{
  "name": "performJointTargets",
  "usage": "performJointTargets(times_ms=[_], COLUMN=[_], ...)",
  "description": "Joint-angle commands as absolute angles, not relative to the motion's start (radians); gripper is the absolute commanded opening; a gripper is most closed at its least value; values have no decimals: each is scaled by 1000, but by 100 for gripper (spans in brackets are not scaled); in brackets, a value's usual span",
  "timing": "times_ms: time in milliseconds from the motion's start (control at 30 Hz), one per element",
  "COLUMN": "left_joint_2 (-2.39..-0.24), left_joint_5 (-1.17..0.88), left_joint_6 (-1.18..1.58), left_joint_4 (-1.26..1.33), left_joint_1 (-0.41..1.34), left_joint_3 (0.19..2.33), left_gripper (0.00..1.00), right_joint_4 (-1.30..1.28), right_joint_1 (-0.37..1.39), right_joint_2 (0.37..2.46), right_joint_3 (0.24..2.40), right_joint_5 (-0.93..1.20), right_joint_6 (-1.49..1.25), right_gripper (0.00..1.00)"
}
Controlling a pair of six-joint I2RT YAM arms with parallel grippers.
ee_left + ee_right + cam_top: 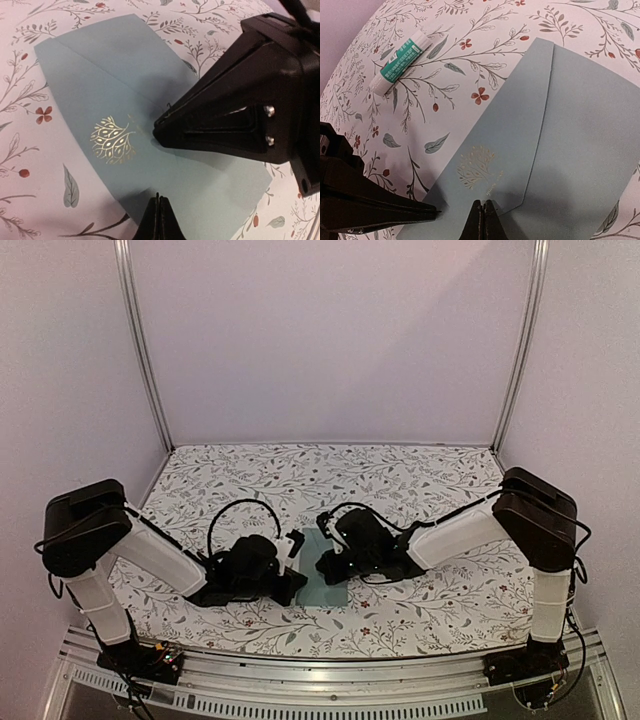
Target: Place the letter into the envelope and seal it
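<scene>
The teal envelope [320,575] lies flat on the floral table between both grippers, flap folded down, with a gold tree emblem [112,140] on the flap. It also shows in the right wrist view [570,125]. My left gripper [160,198] is shut, its tip over the envelope's near edge. My right gripper [483,203] is shut, its tip on the flap just below the emblem. In the top view the left gripper [298,585] and right gripper [326,562] face each other over the envelope. The letter is not in view.
A white-and-teal glue stick [401,61] lies on the table beyond the envelope, near the left gripper [292,547]. The floral table cover [400,480] stretches back to the rear wall, with metal posts [140,340] at the back corners.
</scene>
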State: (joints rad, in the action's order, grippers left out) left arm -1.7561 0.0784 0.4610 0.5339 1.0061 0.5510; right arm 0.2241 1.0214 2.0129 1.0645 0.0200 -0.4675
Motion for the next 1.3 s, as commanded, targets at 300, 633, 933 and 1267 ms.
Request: performJointTargets(times_ms=[300,633,933,1267], left_joint_2=[-1812,-1821,-1824,-1824], left_joint_5=[100,99,100,102], left_joint_6=[448,448,444,444], left_joint_4=[523,516,514,512], left_joint_1=[1021,1021,1020,1022], left_joint_3=[585,592,594,596], left_gripper=[0,0,0,0], right_joint_4=[185,179,204,121], right_joint_1=[984,951,966,1035], right_joint_2=[2073,2095,2105,2098], right_joint_3=[1060,1054,1037,1072], right_joint_5=[-21,-40,64,9], right_joint_6=[-478,-483,-488,-502], right_gripper=[0,0,0,0])
